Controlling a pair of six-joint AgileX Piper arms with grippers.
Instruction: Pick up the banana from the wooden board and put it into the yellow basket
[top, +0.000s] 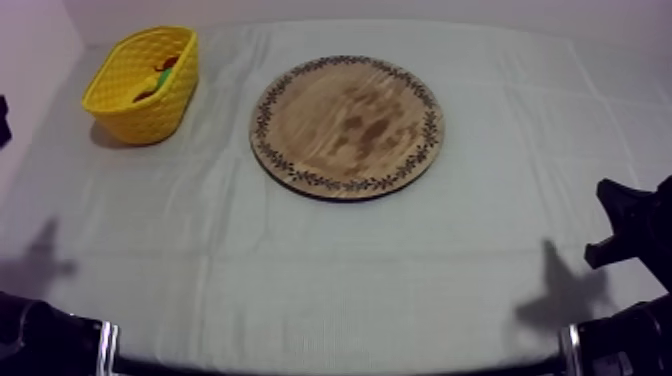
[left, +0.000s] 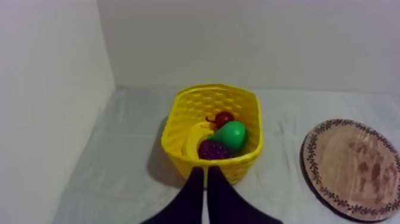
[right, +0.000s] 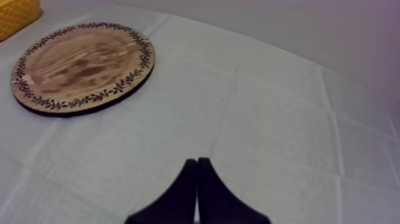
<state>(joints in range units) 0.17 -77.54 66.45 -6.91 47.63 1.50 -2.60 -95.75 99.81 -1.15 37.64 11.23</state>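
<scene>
Evidently the wooden board (top: 347, 125), centre to upper centre of the top view, carries nothing; its face is bare out to the patterned rim. The yellow basket (top: 130, 115) stands at the upper left of that view, well apart from the board on the grey-white cloth (top: 330, 260).

Seen from the left wrist, the banana (left: 193, 142) lies inside the basket against its near-left wall. Beside it are a green pear (left: 232, 135), a bunch of grapes (left: 214, 150) and a small red fruit (left: 224, 118) toward the back.

The left gripper (left: 206, 171) hangs high above the table, well back from the basket, its fingers pressed together as a narrow wedge and holding nothing. The right gripper (right: 197, 162) is likewise closed and empty, over bare cloth, with the board off to one side.

Assessment: the placement reads as complete, and only the rest of the retreat is left to do. To do it cleanly, the left arm should keep well away from the basket. Its fingertips should clear the wall throughout, because the basket looks light and a nudge could slide or tip it. No regrasp is called for.
</scene>
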